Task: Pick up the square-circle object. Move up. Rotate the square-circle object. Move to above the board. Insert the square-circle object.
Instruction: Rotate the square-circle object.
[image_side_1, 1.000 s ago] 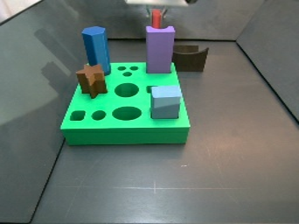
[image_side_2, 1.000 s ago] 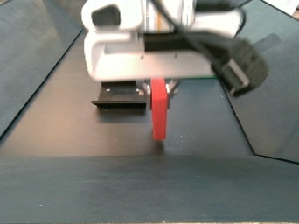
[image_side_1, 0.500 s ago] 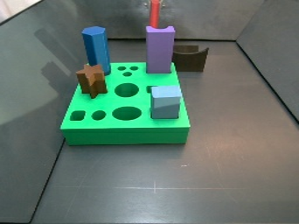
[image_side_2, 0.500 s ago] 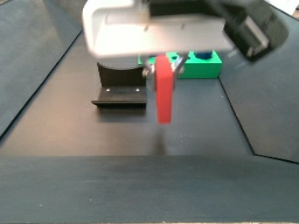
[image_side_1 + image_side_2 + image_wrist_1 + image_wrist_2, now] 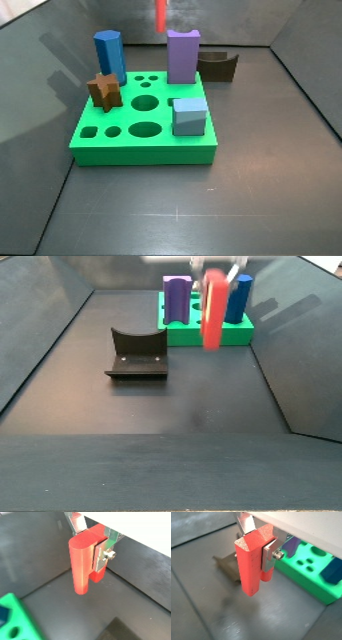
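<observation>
The gripper is shut on the square-circle object, a red-orange block hanging upright, legs down, between the silver fingers. Both wrist views show this grip, with the gripper clamping the block near its top. In a side view the block is high at the frame's top, behind the board. In a side view the block hangs in the air in front of the green board; only the fingertips show there.
On the board stand a blue pillar, a tall purple block, a brown star piece and a light blue cube. A dark brown curved holder sits behind the board, and shows on the floor.
The gripper has risen with the red-orange block: in one side view it climbed to the top edge, in the other the gripper body left the frame.
</observation>
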You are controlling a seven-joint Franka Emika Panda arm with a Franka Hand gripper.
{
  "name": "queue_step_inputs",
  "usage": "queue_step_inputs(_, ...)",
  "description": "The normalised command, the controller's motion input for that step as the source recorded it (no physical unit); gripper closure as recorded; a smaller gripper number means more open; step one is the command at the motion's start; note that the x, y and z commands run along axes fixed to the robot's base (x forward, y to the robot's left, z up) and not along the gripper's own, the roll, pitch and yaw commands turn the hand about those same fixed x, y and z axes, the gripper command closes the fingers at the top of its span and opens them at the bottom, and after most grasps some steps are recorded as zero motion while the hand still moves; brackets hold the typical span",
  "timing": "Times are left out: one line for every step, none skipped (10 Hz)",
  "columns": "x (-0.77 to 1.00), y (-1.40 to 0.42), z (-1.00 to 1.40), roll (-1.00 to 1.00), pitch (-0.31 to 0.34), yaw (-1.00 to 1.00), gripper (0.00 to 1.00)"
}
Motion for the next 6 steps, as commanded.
queue_step_inputs(-0.34,-1.0,0.92,0.04,0.05,0.03,1.0)
queue_step_inputs(-0.21,-0.71,0.68,0.03,0.032,0.03,1.0)
queue_step_inputs(-0.12,-0.5,0.49,0.01,0.019,0.03,1.0)
queue_step_inputs(-0.07,-0.29,0.3,-0.01,0.023,0.03,1.0)
queue_step_inputs(0.0,0.0,-1.0,-0.27,-0.08,-0.18,1.0)
queue_step_inputs(0.02,0.02,-1.0,-0.28,-0.092,-0.18,1.0)
